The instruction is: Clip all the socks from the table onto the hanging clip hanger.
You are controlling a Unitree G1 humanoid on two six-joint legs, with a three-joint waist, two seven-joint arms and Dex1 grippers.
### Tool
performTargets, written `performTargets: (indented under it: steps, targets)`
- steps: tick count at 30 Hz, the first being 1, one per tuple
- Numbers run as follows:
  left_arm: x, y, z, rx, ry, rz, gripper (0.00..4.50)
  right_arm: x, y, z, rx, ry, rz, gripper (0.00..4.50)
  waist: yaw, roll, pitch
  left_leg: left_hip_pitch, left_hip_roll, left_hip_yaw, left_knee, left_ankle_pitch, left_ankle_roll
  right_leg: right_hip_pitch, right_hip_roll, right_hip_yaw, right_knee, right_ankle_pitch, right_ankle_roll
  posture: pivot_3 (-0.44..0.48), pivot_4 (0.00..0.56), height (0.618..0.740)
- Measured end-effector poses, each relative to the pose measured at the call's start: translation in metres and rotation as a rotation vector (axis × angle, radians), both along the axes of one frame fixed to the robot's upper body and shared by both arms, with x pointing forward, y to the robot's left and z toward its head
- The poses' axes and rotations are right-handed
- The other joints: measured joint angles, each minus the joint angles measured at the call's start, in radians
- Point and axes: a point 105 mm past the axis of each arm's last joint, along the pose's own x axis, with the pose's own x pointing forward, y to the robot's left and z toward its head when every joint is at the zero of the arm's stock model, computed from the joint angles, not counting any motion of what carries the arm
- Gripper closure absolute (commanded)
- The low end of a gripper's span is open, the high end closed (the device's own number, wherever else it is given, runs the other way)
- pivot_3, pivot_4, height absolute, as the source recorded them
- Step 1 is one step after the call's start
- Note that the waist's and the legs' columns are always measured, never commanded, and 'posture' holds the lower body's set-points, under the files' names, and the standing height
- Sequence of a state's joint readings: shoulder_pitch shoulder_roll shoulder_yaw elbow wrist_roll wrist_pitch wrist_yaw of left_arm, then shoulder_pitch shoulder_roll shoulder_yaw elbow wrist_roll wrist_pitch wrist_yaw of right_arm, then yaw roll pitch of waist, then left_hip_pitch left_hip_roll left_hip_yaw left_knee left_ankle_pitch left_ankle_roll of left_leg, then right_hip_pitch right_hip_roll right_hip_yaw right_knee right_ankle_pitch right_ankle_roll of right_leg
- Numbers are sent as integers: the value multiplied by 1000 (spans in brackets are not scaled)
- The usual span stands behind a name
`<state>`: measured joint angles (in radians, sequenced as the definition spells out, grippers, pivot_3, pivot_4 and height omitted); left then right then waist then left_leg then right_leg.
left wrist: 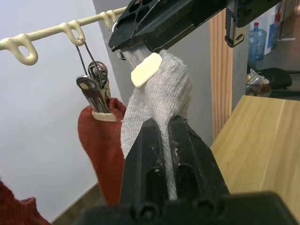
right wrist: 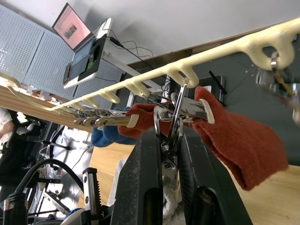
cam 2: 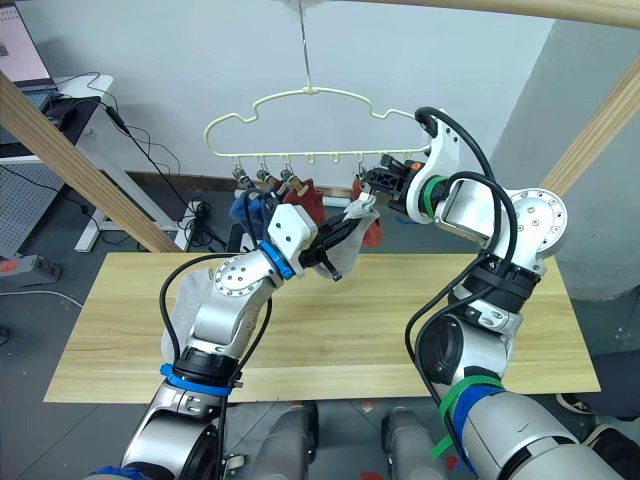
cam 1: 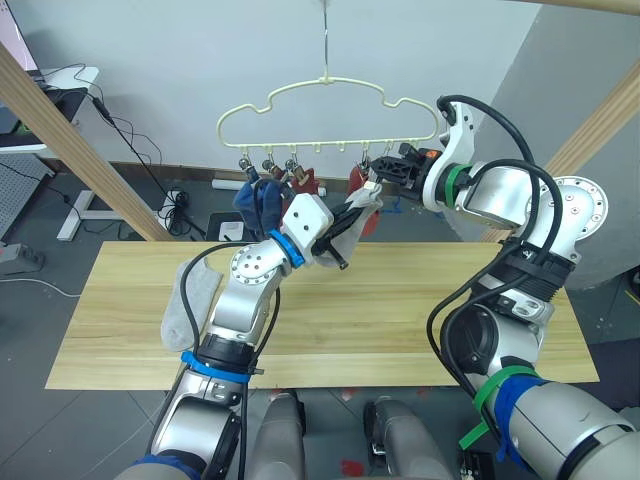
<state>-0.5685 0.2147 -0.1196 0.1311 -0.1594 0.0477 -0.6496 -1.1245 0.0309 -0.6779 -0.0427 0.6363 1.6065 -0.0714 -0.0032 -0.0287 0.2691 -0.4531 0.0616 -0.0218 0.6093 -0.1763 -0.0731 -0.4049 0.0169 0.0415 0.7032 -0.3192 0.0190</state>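
Observation:
The pale-yellow clip hanger point(cam 1: 330, 95) hangs over the table's point(cam 1: 420, 300) far edge. Blue socks point(cam 1: 262, 200) and two rust red socks point(cam 1: 305, 182) hang from its clips. My left gripper point(cam 1: 352, 215) is shut on a light grey sock point(left wrist: 159, 103) and holds it up under the bar. My right gripper point(cam 1: 378, 178) is shut on a metal clip point(right wrist: 171, 136) there, pinching it. That clip's cream pad point(left wrist: 146, 70) lies against the sock's top edge. Another grey sock point(cam 1: 190, 300) lies at the table's left end.
Slanted wooden poles point(cam 1: 80, 140) stand at the back left and back right point(cam 1: 590, 130) of the table. A desk point(cam 1: 60, 90) with cables stands behind on the left. Bare planks stretch across the table's middle and right.

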Motion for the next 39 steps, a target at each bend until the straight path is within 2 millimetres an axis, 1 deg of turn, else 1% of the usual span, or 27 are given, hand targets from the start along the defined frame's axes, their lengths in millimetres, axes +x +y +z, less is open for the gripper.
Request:
performTargets:
  steps: [5, 14, 17, 18, 21, 25, 27, 29, 30, 34, 39]
  targets:
    - [1, -2, 5, -6, -24, 3, 4488, 0, 2, 0, 7, 2, 2, 4382, 0, 0, 0, 0, 0, 0, 0, 0, 0, 0, 0, 0, 0, 0, 0, 36, 251, 740]
    - [0, -7, 7, -21, -23, -14, 4500, -1, 4, 1, 3, -6, 15, 1269, 0, 0, 0, 0, 0, 0, 0, 0, 0, 0, 0, 0, 1, 0, 0, 38, 248, 740]
    - [-3, -10, 9, -28, -27, -41, 4500, -2, 0, 2, -9, -20, 8, 209, 0, 0, 0, 0, 0, 0, 0, 0, 0, 0, 0, 0, 1, 0, 0, 38, 248, 740]
    - [-5, -13, 11, -41, -26, -58, 4500, -3, -4, 3, -17, -32, 0, 21, 1, 0, 0, 0, 0, 0, 0, 0, 0, 0, 0, 0, 1, 0, 0, 35, 246, 740]
    - [-11, -23, 10, -78, 7, -106, 4500, -4, -18, 2, -35, -57, -30, 21, 4, 0, 0, 0, -1, 0, 1, 0, 0, 0, 0, 0, 1, 0, 0, 27, 244, 740]
    - [-15, -40, 7, -163, 102, -168, 4500, -8, -38, -2, -50, -79, -69, 21, 1, 0, 0, 0, -1, 0, 1, 0, 0, 0, 0, 0, 2, 0, 0, 10, 240, 740]
    - [-15, -46, 9, -185, 120, -181, 4500, -11, -46, -1, -70, -106, -91, 21, -1, 0, 0, 0, -1, 0, 2, 0, 1, 0, 0, 0, 2, 0, 0, 2, 236, 740]
    - [-13, -48, 12, -204, 133, -177, 4500, -14, -54, 2, -109, -158, -128, 21, -4, 0, 0, 0, -1, 0, 2, 1, 1, 0, 0, 1, 3, 0, 0, -5, 232, 740]
    - [-11, -47, 14, -218, 139, -171, 3986, -15, -57, 4, -117, -183, -142, 0, -7, 0, 0, 1, -1, 0, 2, 1, 1, 0, 1, 1, 3, 0, 0, -5, 232, 740]
    - [-7, -41, 14, -258, 196, -161, 2876, -25, -58, 3, -141, -281, -174, 0, -24, 0, 0, 1, -1, 0, 2, 1, 1, 0, 1, 1, 3, 0, 0, -4, 229, 740]
    - [-4, -33, 10, -283, 262, -156, 1354, -36, -49, -8, -232, -389, -138, 0, -28, 0, 0, 1, -1, 0, 3, 1, 0, 0, 1, 1, 5, 0, 0, 6, 229, 740]
